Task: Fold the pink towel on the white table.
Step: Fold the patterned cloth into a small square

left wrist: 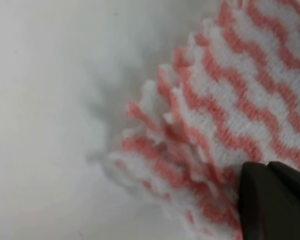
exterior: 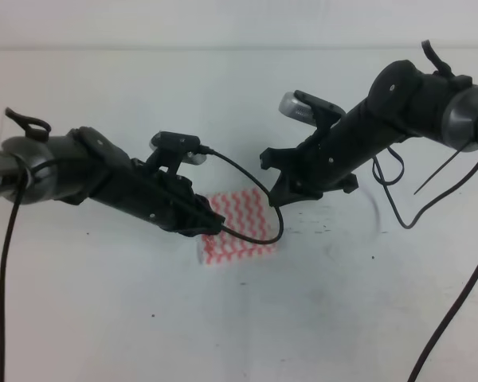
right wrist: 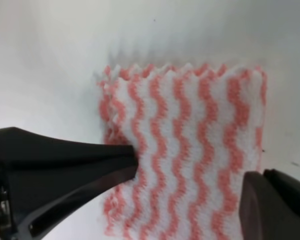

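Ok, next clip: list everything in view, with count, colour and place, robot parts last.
pink towel: one, pink-red and white wavy stripes, folded small with layered edges, centre of the table.
white table: one, plain white with tiny dark specks, fills the views.
cables: several, black, trailing off both arms.
left gripper: one, black, at the towel's left edge; one finger lies over the cloth, grip unclear.
right gripper: one, black, at the towel's far right corner; closed, fingertips together.

Bright even light, soft shadows; left wrist close-up of pink towel (left wrist: 225, 115) blurred.
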